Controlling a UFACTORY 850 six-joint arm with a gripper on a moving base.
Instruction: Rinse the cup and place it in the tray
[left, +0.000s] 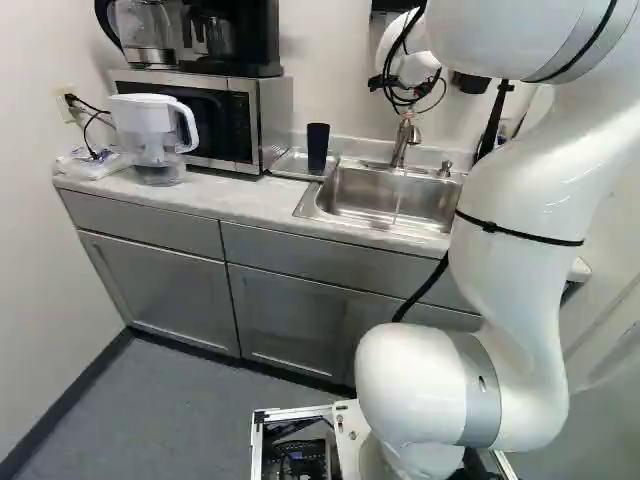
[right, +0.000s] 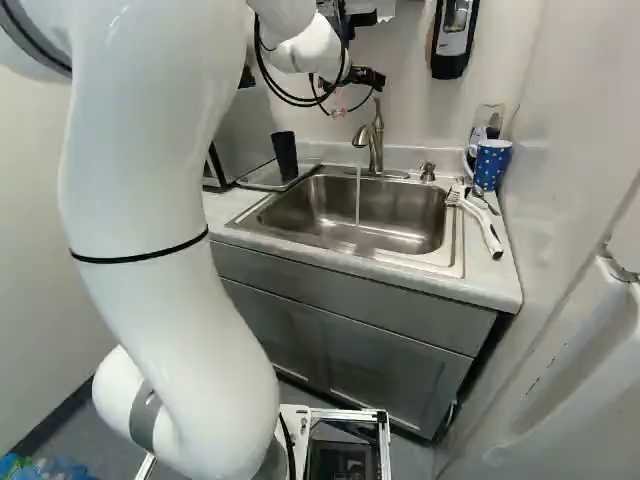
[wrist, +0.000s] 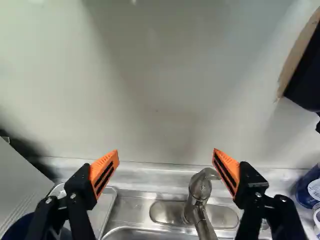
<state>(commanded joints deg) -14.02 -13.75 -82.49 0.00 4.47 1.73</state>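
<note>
Orange pads stand well apart on the hand, raised over the back of the sink, where the faucet pours a thin stream of water. Left of the sink, a dark cup stands on the tray.

The white arm hides part of the bench right of the sink in the left base view, and much of the stretch to its left in the right base view. A dark curve outside one finger in the wrist view is cut off, too little of it showing to name.

The left base view alone shows a water pitcher and a coffee maker left of the sink, the latter atop a microwave. Right of the sink, the right base view shows a polka-dot mug and a white-handled brush, with a black-and-white dispenser on the wall above.

The pale bench tops gray cabinets around the sink; below lies a blue-gray floor.
</note>
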